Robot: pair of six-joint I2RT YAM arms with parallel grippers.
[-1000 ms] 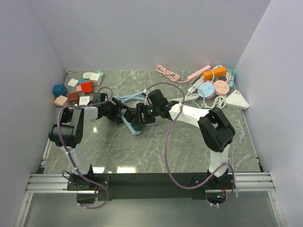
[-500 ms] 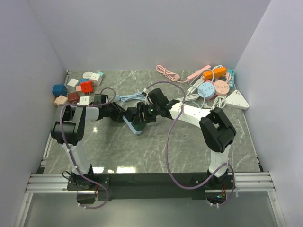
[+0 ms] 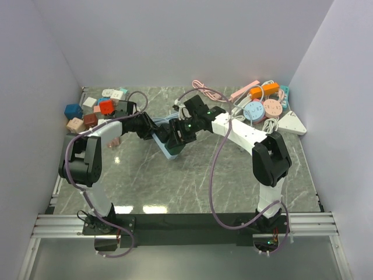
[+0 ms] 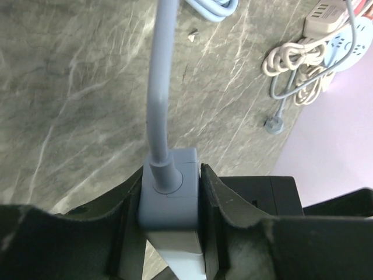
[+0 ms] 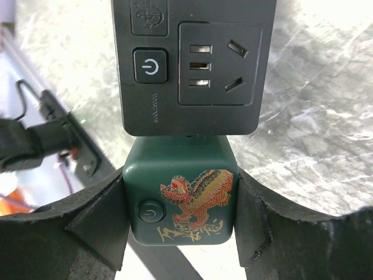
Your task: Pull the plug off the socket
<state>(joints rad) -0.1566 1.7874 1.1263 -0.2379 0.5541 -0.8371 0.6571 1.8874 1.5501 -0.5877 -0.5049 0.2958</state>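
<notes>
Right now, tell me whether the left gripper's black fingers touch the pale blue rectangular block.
Touching. The left wrist view shows both fingers pressed flat against the pale blue block's sides, no gap.

At mid-table the two grippers meet, the left gripper (image 3: 156, 133) just left of the right gripper (image 3: 175, 140). The cable end of a power strip (image 4: 169, 186) sits between the left one's fingers, and its cable (image 4: 158, 87) runs off toward the far side. A cube adapter (image 5: 179, 198) sits between the right one's fingers, touching a socket block (image 5: 189, 64) beyond it. A cluster of small adapters (image 3: 96, 108) lies in the far left corner of the table (image 3: 192, 181). A heap of strips and cords (image 3: 265, 108) lies far right.
</notes>
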